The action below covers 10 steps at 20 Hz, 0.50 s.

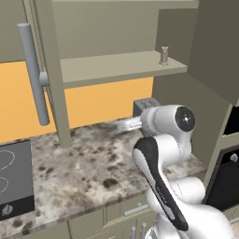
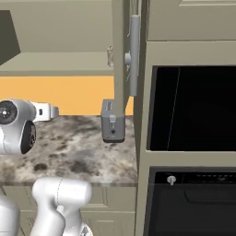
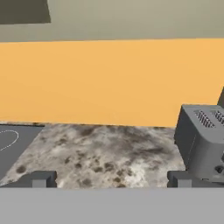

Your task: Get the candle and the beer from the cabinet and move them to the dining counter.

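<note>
Cabinet (image 1: 116, 67) open, door swung out with its long bar handle (image 1: 33, 74) toward the room, leaving the shelf reachable. Candle (image 1: 164, 55) upright near the right end of that shelf, close to the front edge, well above the arm. Beer nowhere to be made out, possibly hidden behind the door or deeper inside. Gripper (image 3: 109, 179) low over the speckled worktop (image 1: 84, 163), aimed at the orange wall (image 3: 109, 83), fingers (image 3: 41, 179) spread wide and holding nothing, likely kept ready for a grasp. Toaster (image 3: 201, 140) just beside the right fingertip, cooktop (image 1: 14, 172) off to the left. Lift toward the shelf judged next, dining counter trip after that
</note>
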Available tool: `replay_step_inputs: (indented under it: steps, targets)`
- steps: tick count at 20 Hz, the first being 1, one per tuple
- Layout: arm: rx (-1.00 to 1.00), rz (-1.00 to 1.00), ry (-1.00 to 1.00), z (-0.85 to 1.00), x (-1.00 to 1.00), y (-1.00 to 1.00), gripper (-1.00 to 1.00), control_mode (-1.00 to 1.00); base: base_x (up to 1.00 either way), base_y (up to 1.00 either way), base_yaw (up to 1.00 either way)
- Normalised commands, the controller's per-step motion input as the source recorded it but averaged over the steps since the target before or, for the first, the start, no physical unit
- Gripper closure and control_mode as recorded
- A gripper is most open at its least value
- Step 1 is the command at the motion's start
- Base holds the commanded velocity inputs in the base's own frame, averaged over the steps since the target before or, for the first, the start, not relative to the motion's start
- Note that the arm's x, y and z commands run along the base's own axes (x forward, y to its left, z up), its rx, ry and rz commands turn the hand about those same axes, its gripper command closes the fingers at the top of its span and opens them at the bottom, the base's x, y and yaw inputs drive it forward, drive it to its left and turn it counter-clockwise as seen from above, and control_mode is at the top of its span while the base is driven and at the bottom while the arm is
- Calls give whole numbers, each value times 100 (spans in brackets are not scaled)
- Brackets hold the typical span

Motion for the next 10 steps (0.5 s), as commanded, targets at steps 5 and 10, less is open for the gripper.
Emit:
replay_step_inputs:
  steps: [5, 10]
  targets:
    - [0, -53, 10, 16, 8, -27, -100, -100, 0, 0, 0]
    - [-1, -37, 13, 36, 15, -78, -100, -100, 0, 0, 0]
